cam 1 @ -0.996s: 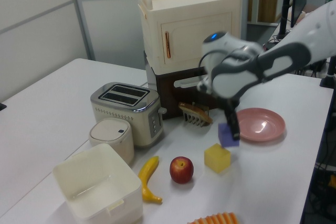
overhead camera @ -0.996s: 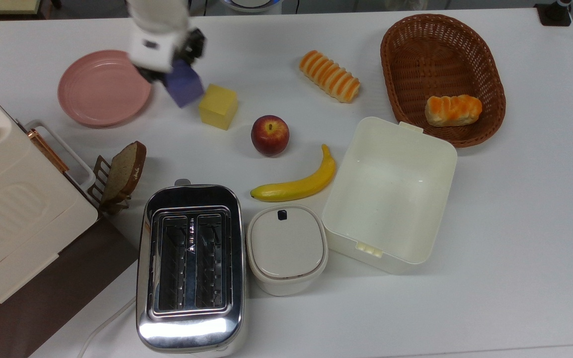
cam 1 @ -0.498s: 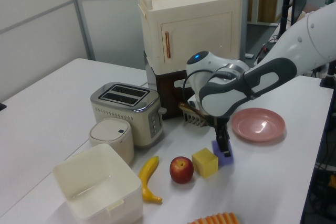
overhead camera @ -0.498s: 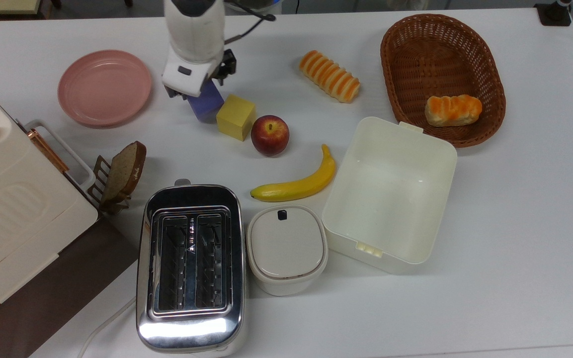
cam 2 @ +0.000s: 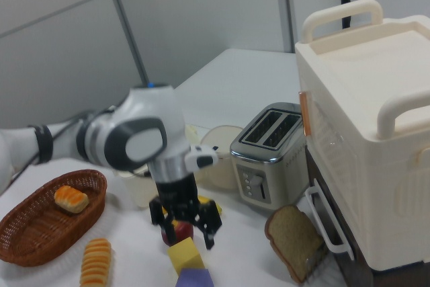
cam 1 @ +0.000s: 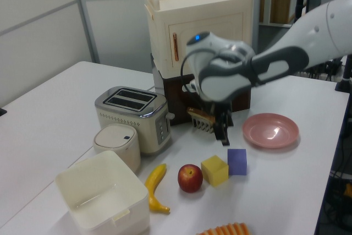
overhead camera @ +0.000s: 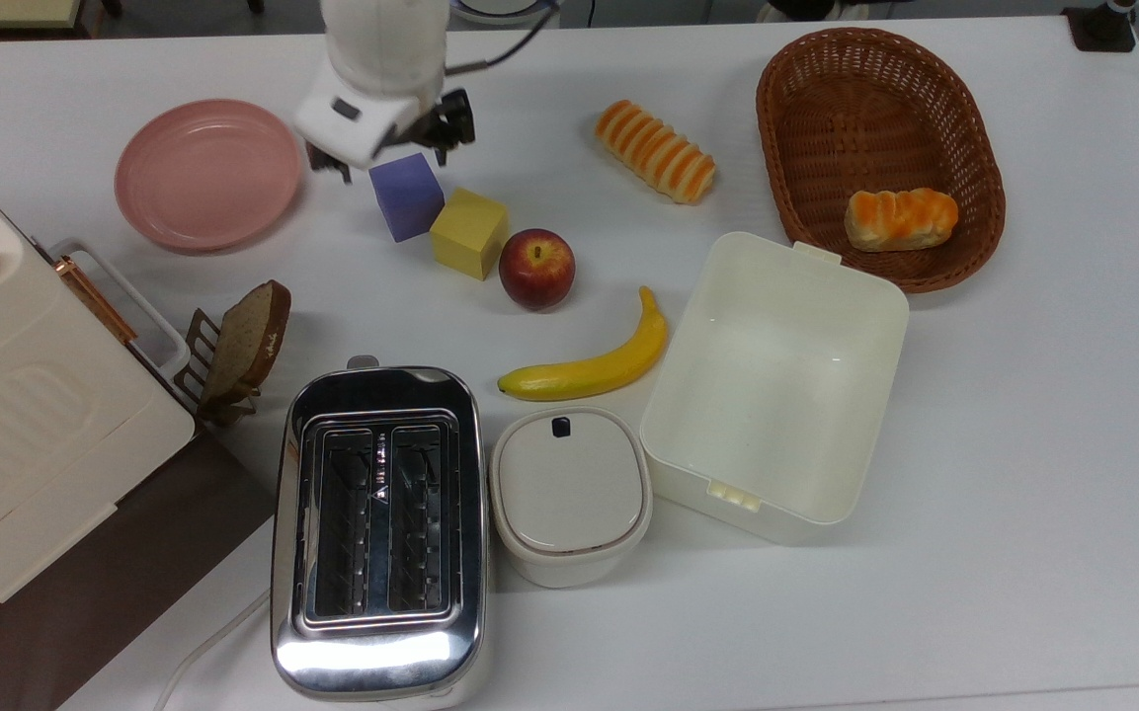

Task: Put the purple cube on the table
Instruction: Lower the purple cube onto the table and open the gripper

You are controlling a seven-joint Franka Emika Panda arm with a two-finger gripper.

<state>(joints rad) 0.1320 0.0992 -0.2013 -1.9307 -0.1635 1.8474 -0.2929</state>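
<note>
The hand [overhead camera: 383, 158] has let go and lifted, its fingers spread. The small matte purple cube [overhead camera: 407, 197] now sits flat on the white counter [overhead camera: 1023, 444], upper left of the top view, touching the yellow cube [overhead camera: 469, 233].

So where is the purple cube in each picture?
Top view: the purple cube sits on the table, upper left of centre, right of the pink plate.
Left view: the purple cube is lower right of centre, below the pink plate.
Right view: the purple cube is at the bottom edge, partly cut off.
Shared landmark: the yellow cube right beside it.
</note>
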